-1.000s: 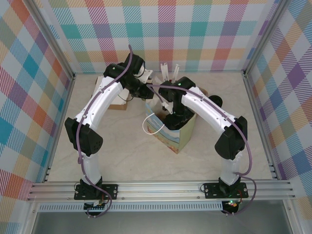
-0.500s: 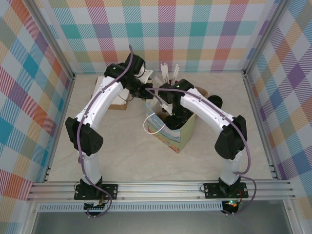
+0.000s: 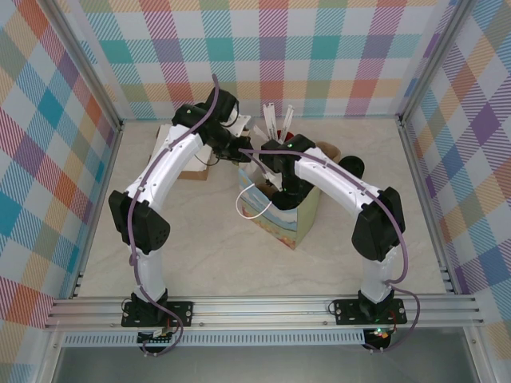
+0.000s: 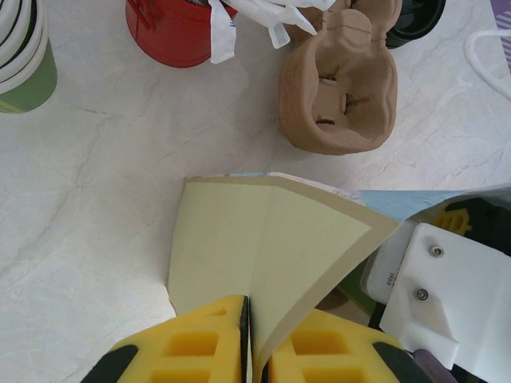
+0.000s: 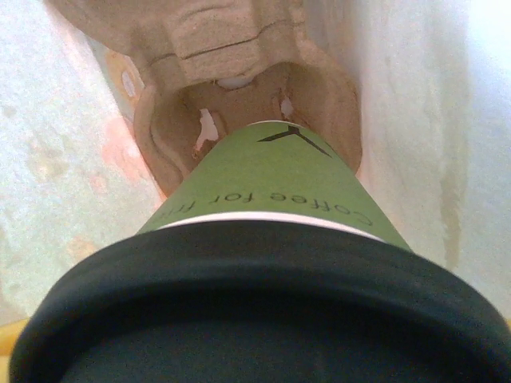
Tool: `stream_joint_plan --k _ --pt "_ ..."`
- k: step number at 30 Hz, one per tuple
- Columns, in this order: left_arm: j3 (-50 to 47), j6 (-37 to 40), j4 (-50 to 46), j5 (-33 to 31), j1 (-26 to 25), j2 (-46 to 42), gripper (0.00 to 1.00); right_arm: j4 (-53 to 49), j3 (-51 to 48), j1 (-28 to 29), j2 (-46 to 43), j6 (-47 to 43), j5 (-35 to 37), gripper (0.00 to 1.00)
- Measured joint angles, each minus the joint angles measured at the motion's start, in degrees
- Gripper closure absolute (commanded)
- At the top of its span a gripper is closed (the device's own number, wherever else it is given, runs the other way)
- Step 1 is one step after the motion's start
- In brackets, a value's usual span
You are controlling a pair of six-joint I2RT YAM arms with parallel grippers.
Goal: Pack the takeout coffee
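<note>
top: overhead, far | left wrist: downward, near | right wrist: inside bag (image 3: pixel 279 227)

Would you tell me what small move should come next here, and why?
Probably lower the takeout coffee straight down: its base is at a socket of the pulp carrier inside the paper bag, whose rim the left hand pinches open.
</note>
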Motion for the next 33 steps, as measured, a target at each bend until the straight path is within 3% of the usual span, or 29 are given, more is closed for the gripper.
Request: stream_joint_plan --k 33 --pt "0.04 0.0 -0.9 -0.44 0.0 0.2 0.85 7.08 -8.28 -0.07 -0.02 -0.81 -0.02 0.15"
